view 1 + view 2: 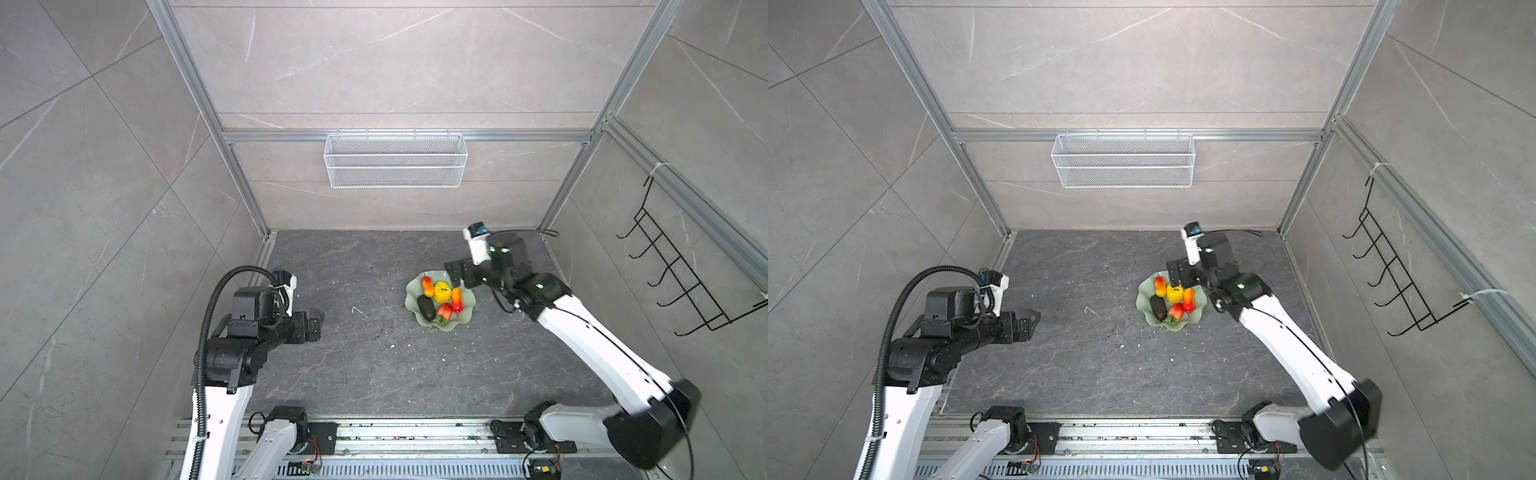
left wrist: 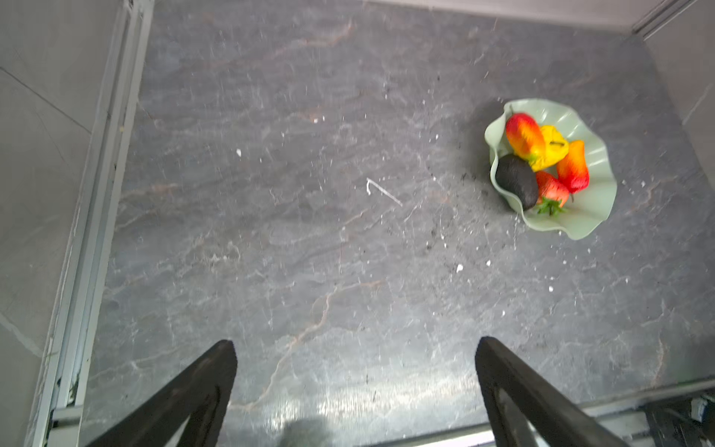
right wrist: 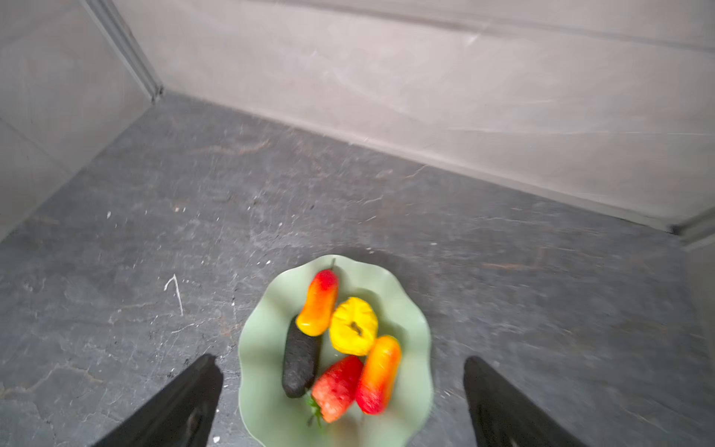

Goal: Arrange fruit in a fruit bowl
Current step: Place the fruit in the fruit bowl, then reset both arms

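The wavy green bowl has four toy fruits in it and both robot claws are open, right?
Not four: the right wrist view shows five in the pale mint-green wavy-rimmed bowl: two red-orange-yellow elongated fruits, a knobbly yellow round fruit, a red strawberry and a blackish oval fruit. The left gripper and right gripper are indeed open.
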{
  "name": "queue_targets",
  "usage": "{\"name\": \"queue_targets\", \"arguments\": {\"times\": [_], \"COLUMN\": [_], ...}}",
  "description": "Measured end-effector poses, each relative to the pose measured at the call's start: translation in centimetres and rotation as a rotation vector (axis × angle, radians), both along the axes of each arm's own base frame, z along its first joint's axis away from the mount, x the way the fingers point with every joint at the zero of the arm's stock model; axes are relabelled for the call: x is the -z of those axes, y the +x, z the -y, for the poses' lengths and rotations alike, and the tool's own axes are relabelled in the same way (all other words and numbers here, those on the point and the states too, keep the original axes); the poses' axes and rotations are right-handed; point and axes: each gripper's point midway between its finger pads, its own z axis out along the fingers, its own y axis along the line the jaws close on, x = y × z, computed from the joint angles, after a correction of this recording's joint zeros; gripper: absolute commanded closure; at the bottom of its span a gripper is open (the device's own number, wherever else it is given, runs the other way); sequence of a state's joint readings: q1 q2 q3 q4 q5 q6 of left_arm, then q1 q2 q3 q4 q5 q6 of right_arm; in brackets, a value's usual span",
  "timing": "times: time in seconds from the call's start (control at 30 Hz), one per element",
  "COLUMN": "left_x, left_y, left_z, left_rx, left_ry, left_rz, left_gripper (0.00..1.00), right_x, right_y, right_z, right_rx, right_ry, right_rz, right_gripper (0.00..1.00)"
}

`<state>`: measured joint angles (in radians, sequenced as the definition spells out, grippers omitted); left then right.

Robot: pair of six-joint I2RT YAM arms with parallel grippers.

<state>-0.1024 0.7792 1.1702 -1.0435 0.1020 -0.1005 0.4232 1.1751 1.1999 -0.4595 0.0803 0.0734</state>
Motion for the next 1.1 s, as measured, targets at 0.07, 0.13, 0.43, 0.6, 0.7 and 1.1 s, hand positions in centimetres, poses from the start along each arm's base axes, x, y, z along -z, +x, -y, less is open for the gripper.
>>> {"name": "queue_targets", "arguments": {"times": [0.07, 0.13, 0.43, 0.6, 0.7, 1.1], "left_x": [0.2, 0.9, 11.7, 15.6, 16.1, 21.2], "left_y": [0.9, 2.0, 7.2, 8.6, 10.7, 14.9], "left_z": [-0.6, -1.5, -4.1, -5.5, -5.8, -6.6], "left_rx": [-0.044, -0.108, -0.264, -0.33, -0.35, -0.298], "left_ry": [0.004, 0.018, 0.11, 0.163, 0.187, 0.264], "left_rz": [0.044, 0.082, 0.137, 0.161, 0.194, 0.21], "left_gripper": [0.0, 0.0, 0.0, 0.0, 0.0, 0.03], "right_x": [0.2, 1.5, 13.1, 17.1, 19.2, 22.5], "right_y": [-1.3, -2.1, -2.3, -0.9, -0.2, 3.0], "right_z": [3.8, 6.9, 13.8, 14.7, 15.2, 14.9], "right_rx": [0.087, 0.173, 0.407, 0.44, 0.454, 0.437], "right_ry": [0.032, 0.065, 0.117, 0.079, 0.054, 0.009], "right_rz": [0.025, 0.022, -0.065, -0.022, -0.007, 0.1], "right_gripper": [0.0, 0.0, 0.0, 0.0, 0.0, 0.0]}}
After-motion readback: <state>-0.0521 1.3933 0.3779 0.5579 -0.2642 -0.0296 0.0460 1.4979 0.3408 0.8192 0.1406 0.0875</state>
